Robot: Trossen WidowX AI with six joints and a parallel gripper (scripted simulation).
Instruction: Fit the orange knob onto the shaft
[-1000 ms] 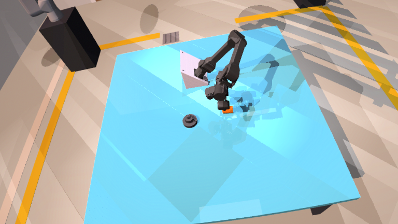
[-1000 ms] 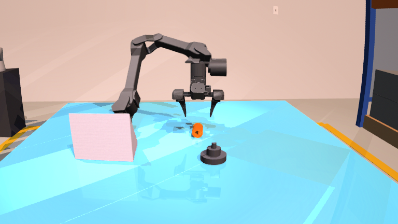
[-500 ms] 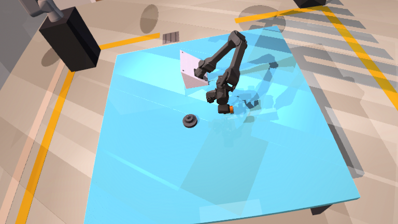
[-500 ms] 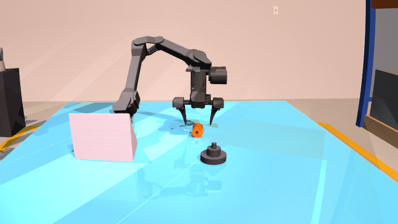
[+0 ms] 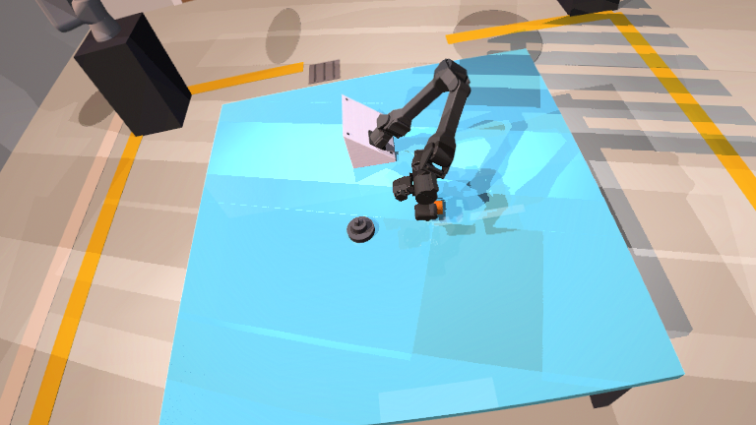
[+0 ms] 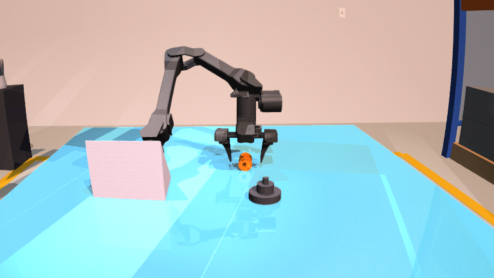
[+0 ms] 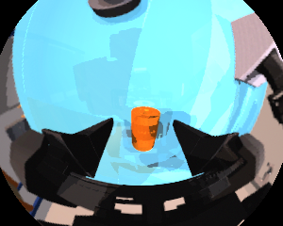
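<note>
The orange knob (image 5: pixel 439 207) (image 6: pixel 245 161) (image 7: pixel 144 129) lies on its side on the blue table, its holed end facing the exterior camera. My gripper (image 6: pixel 246 162) (image 7: pixel 143 121) points down and is open and empty, with one fingertip on each side of the knob and a gap on both sides. In the top view the gripper body partly hides the knob. The round dark pedestal (image 5: pixel 360 229) (image 6: pixel 264 195) stands upright with its bare shaft (image 6: pixel 265 180) on top; only its base edge (image 7: pixel 115 9) shows at the top of the wrist view. The shaft's flat side cannot be made out.
A pale pink wedge-shaped block (image 5: pixel 364 131) (image 6: pixel 127 169) (image 7: pixel 255 44) stands beside the arm's base, on the far side of the pedestal in the top view. The blue table (image 5: pixel 289 297) (image 6: pixel 327 238) carries shadows and reflections. Dark cabinets stand off the table.
</note>
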